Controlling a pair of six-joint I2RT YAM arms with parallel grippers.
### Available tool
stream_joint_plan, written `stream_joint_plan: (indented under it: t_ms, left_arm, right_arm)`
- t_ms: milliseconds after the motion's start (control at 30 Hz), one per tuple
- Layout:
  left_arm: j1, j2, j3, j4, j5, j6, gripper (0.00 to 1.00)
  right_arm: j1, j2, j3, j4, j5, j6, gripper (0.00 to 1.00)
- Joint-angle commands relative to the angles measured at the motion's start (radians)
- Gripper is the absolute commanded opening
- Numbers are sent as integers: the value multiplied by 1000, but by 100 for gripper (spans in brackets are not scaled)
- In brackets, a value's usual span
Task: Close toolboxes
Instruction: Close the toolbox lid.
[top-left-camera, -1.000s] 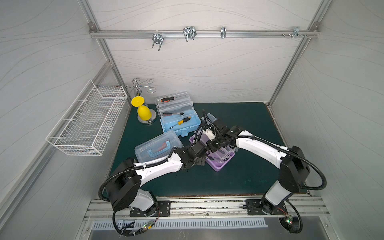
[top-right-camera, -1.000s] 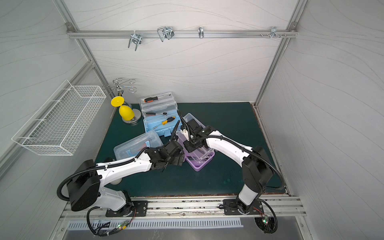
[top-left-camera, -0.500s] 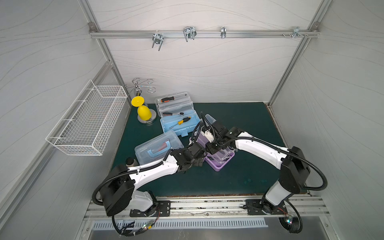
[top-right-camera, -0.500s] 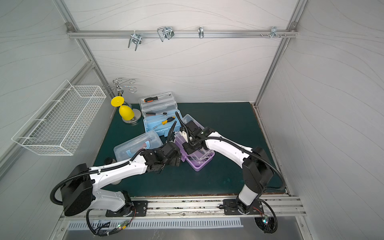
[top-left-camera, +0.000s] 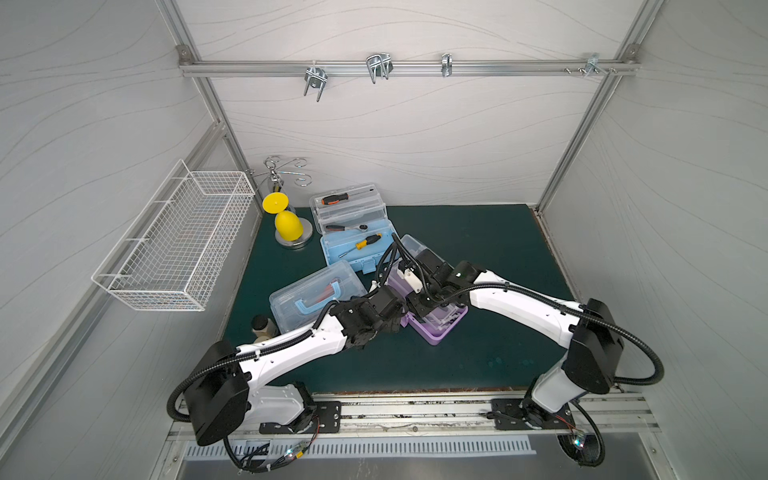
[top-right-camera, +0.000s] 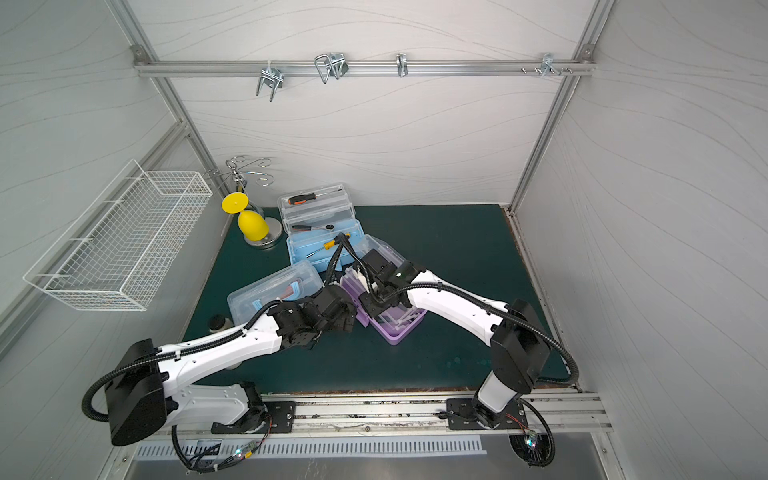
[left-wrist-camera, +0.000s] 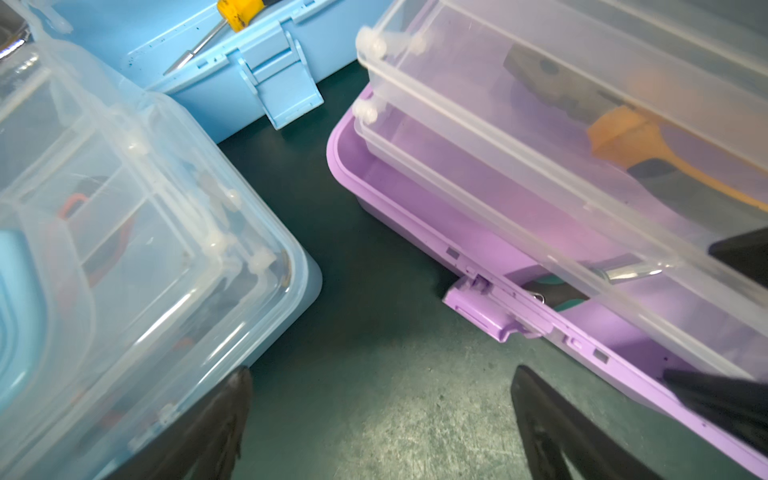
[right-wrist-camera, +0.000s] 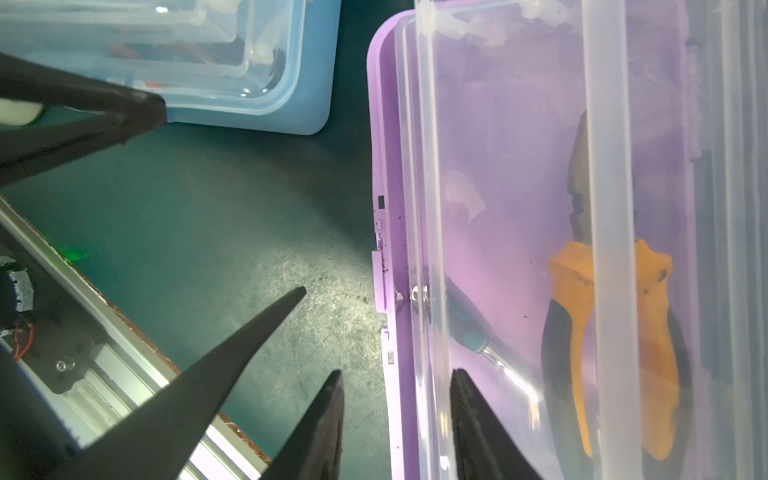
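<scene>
Right wrist view: the right gripper (right-wrist-camera: 395, 372) has its fingers apart, straddling the front rim of the purple-based, clear-lidded plastic toolbox (right-wrist-camera: 380, 124) at mid-mat. The left gripper (left-wrist-camera: 381, 369), fingers spread wide, hovers over the dark green mat (left-wrist-camera: 374, 249) between it and 1 shut light-blue toolbox (left-wrist-camera: 299, 286).

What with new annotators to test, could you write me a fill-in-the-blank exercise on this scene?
1. The orange-handled pliers lie in a toolbox whose base is ____.
2. The yellow-handled screwdriver lies in an open toolbox whose base is ____.
3. The wire basket on the wall is ____ in colour.

Missing words: purple; blue; white.
</scene>
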Motion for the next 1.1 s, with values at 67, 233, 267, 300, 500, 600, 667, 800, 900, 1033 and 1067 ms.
stream_joint_plan:
  t_ms: [67,233,267,300,500,600,667,800,900,1033,1067]
  left_arm:
    - [-5,-45,-10,-30,-44,-16,99]
    - [-4,-64,-16,-36,-52,-13,99]
    - [-5,-66,-18,-37,-53,-13,99]
    - [-5,-70,-18,-37,-54,-13,99]
    - [-5,-91,-21,-49,-69,-10,99]
    - [-5,-106,-24,-58,-81,-10,99]
    - [-5,-119,-27,-66,-88,-11,99]
    - [-5,-145,-35,-80,-100,-15,99]
    - [-5,-169,-43,-83,-106,-17,99]
    - [-5,-188,-43,-85,-115,-7,99]
    - [-3,-190,-39,-86,-116,0,99]
  right_arm:
    - [50,-41,29,-37,46,43,49]
    - [82,-53,31,-34,100,53,99]
    - [87,-52,32,-31,107,54,99]
    - [94,-54,31,-30,111,55,99]
    - [138,-65,48,-26,127,51,99]
    - [159,-76,54,-28,126,51,99]
    - [170,-86,52,-23,116,56,99]
    - [187,-115,37,5,60,88,99]
    - [202,-142,7,43,34,117,99]
    - [213,-203,-52,50,96,162,99]
    - [213,-224,-70,49,120,179,99]
